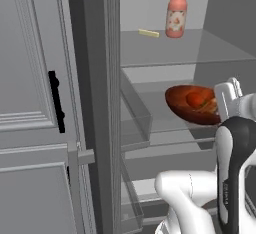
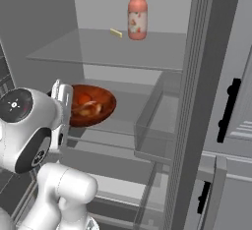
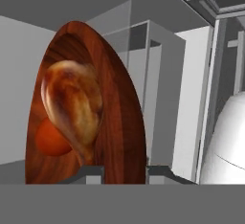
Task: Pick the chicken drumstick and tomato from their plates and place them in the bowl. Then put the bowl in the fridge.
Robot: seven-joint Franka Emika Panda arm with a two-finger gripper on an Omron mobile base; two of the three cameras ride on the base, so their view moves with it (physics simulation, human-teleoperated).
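Currently gripper jaws pinch the bowl rim inside the fridge. Drumstick and tomato sit just beyond the jaws.

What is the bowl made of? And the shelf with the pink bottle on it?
The bowl looks like polished wood: reddish-brown, with streaky grain lines and a soft shine, though it may be glazed to look that way. The shelf looks like clear glass: you see the grey fridge wall through it, and its front edge is thin and pale.
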